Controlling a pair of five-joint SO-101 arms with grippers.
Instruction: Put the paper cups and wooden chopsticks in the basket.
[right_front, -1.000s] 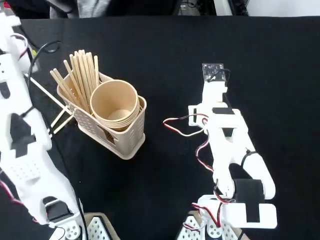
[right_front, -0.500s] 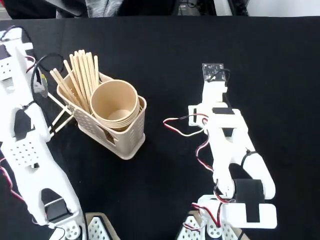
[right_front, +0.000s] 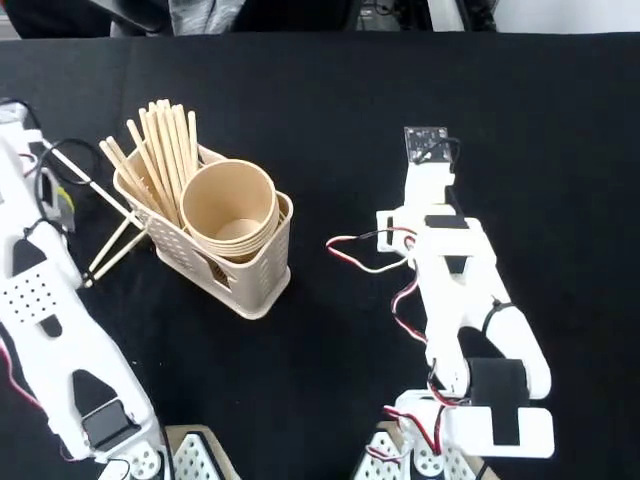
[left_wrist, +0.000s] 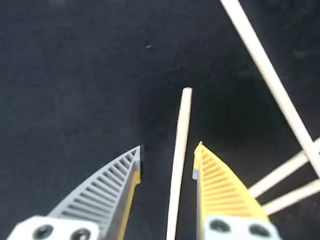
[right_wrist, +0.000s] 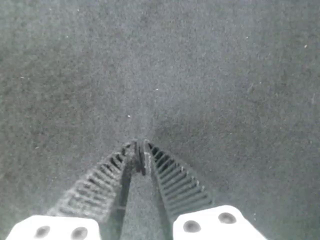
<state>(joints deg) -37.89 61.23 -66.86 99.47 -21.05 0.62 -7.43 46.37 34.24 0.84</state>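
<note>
A beige slotted basket (right_front: 255, 275) holds a stack of paper cups (right_front: 230, 210) and a bundle of wooden chopsticks (right_front: 165, 150). Loose chopsticks (right_front: 115, 250) lie on the black table to its left, with one long chopstick (right_front: 90, 185) crossing them. My left gripper (right_front: 58, 205) sits low at the table's left side. It is open (left_wrist: 168, 148), and a single chopstick (left_wrist: 177, 165) lies between its grey and yellow fingers, close to the yellow one. More chopsticks (left_wrist: 270, 80) lie beside it. My right gripper (right_wrist: 139, 150) is shut on nothing above bare cloth, well right of the basket (right_front: 425, 145).
The black cloth (right_front: 330, 90) covers the whole table. Red and white cables (right_front: 365, 250) loop beside the right arm between it and the basket. The arm bases (right_front: 470, 420) stand at the near edge.
The left arm has come down toward the table, its gripper now low beside the loose chopsticks. The right arm and basket stayed put.
</note>
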